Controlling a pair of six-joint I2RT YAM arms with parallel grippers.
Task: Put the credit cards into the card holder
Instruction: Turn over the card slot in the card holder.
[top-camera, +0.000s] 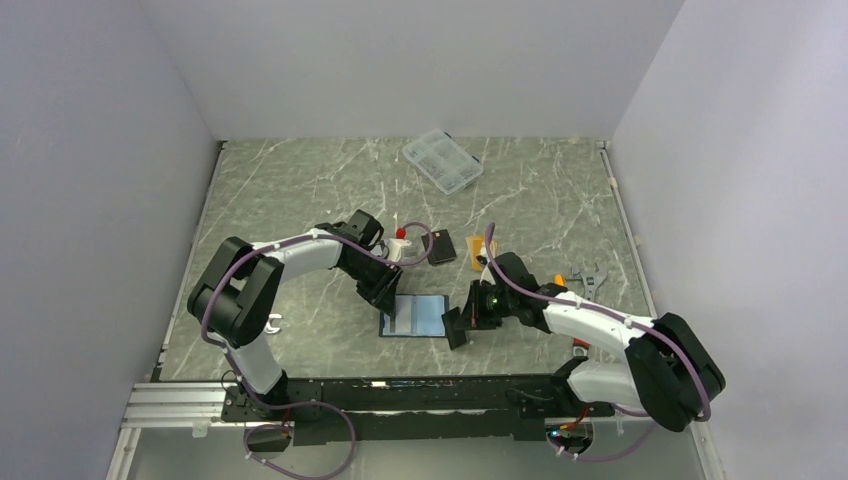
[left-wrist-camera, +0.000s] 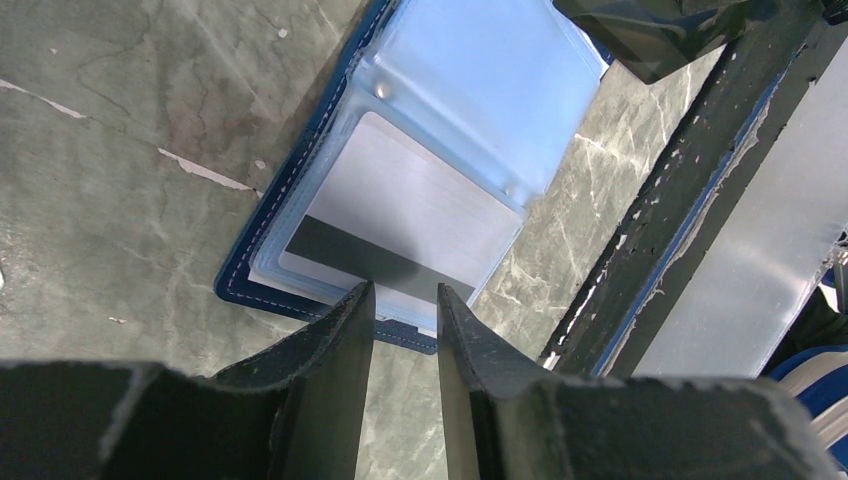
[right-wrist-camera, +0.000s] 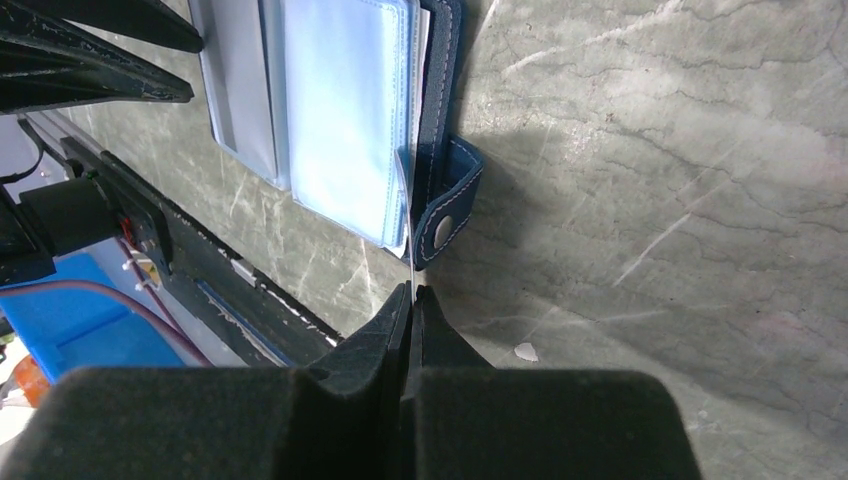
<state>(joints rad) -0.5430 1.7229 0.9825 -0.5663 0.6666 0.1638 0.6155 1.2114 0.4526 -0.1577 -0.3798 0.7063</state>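
Card holder (top-camera: 428, 318) lies open and flat on the tabletop (top-camera: 300, 190), between my two sets of jaws. Left jaws (left-wrist-camera: 405, 300) stand part open with nothing between them. Their tips are just at the holder's edge nearest my wrist, by the striped end of a silver card (left-wrist-camera: 400, 200) that sits in a clear sleeve. Right jaws (right-wrist-camera: 410, 295) are pressed together on a thin pale sheet (right-wrist-camera: 408, 268) seen edge-on. It runs from the tips to the holder's edge beside the snap tab (right-wrist-camera: 450, 200) — card or sleeve leaf, I cannot tell. Both arms reach inward and bend low, the left over the holder's far-left corner, the right at its right side. Black card (top-camera: 441, 247) and orange card (top-camera: 475, 250) lie just beyond the holder. From above, both sets of fingers can be seen.
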